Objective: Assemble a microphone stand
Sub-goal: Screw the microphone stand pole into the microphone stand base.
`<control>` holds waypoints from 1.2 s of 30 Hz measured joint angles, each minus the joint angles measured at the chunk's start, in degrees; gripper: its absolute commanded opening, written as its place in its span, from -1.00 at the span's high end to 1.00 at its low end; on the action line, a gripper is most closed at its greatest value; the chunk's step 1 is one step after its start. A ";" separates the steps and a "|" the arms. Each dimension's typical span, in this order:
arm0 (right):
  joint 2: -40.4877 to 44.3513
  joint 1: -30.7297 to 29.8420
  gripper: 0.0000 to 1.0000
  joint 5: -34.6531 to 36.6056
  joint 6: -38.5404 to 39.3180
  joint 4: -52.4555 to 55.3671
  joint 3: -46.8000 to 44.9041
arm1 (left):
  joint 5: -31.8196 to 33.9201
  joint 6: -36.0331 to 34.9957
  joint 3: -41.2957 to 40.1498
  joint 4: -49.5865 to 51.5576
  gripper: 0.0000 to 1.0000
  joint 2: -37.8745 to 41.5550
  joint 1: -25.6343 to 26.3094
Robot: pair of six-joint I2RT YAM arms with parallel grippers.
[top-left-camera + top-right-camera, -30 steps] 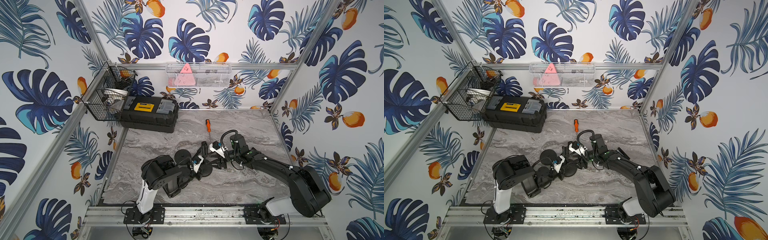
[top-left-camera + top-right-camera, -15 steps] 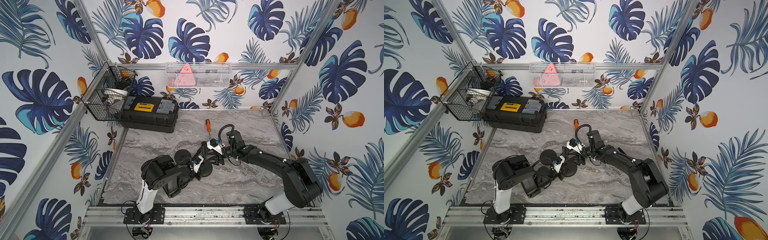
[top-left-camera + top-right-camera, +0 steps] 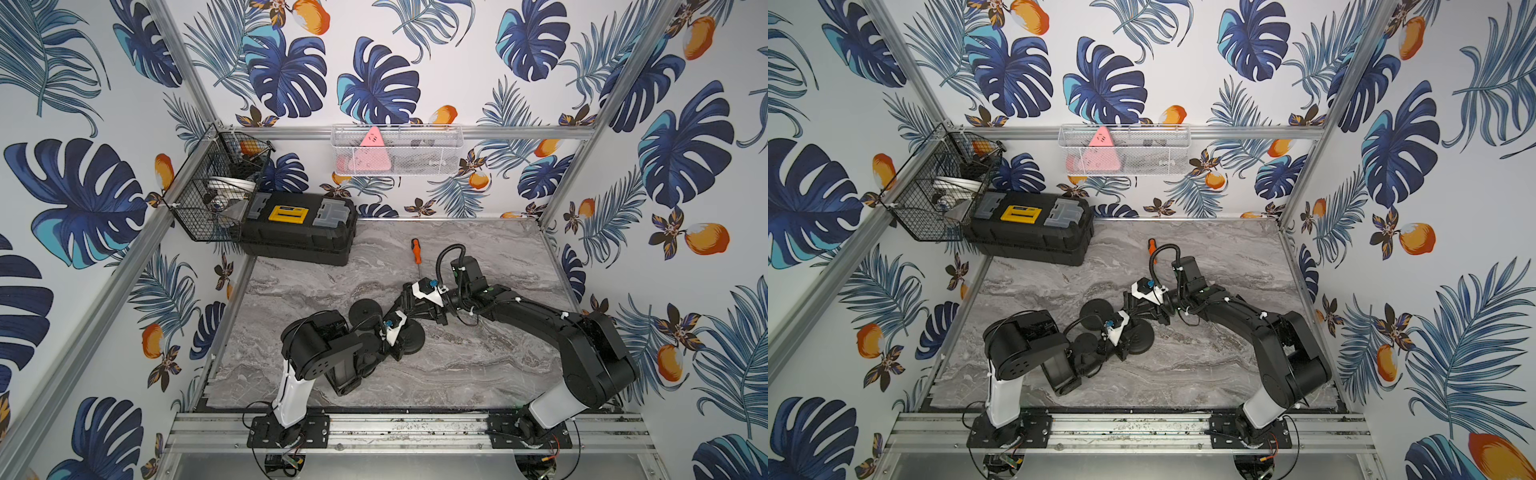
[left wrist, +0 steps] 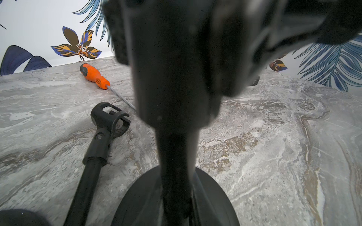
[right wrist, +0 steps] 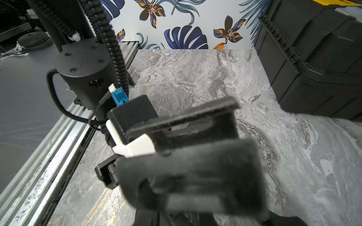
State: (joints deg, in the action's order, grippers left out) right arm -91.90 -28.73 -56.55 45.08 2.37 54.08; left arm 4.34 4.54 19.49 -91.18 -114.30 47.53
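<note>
Black on black makes the middle of the grey marble tabletop (image 3: 478, 365) hard to read: in both top views the two arms cross over the stand parts and cover most of them. The right gripper (image 3: 402, 309) shows in the left wrist view only as a blurred dark mass, jaws closed over the top of the stem (image 4: 176, 156). How far the stem reaches inside is hidden. The left gripper (image 3: 400, 345) sits at the edge of the round base (image 3: 417, 338) with its jaws together, but what they pinch cannot be made out. A second black disc (image 3: 365, 309) lies just beside the left arm, partly covered.

The stem stands upright from the middle of the base, near the tabletop's centre. The loose pole (image 4: 92, 170) lies flat beside the base, with its mic clip (image 4: 109, 119) end near the shaft tip of the screwdriver (image 3: 416, 251). The screwdriver's orange handle points to the back wall and its shaft points toward the arms.

The toolbox (image 3: 299, 232) at the back left carries a yellow label (image 3: 288, 213) too small to read. The pink triangle (image 3: 372, 149) in the white mesh basket (image 3: 440, 153) bears dark marks, also illegible.
</note>
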 measured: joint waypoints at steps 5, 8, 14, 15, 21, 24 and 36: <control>0.22 -0.26 1.00 -0.24 0.07 -0.79 -1.03 | 0.20 -0.33 -0.87 2.86 0.28 0.63 0.00; 1.55 -0.76 1.00 0.57 -1.18 -4.15 -3.56 | 0.61 -0.37 -1.46 3.54 0.17 1.60 0.00; 4.26 -1.81 1.00 3.50 -6.05 -11.91 -8.57 | 1.88 -0.35 -2.34 3.91 0.10 3.19 0.00; 4.72 -1.97 1.00 4.22 -7.54 -13.73 -9.62 | 2.01 -0.33 -2.45 3.91 0.10 3.41 0.00; 8.09 -3.04 1.00 10.58 -17.25 -25.33 -16.63 | 2.21 -0.15 -3.10 4.17 0.19 4.61 0.00; 9.64 -4.39 1.00 15.41 -21.92 -28.46 -18.73 | 2.03 -0.13 -3.10 4.50 0.22 4.94 0.00; 15.23 -15.87 1.00 43.56 -35.98 -34.64 -24.65 | 2.29 0.07 -3.10 4.63 0.24 5.25 -0.04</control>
State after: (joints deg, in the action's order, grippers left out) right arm -76.66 -44.60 -12.99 9.10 -32.27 29.43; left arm 6.63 4.60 16.38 -86.54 -109.06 47.48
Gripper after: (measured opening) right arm 0.235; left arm 0.382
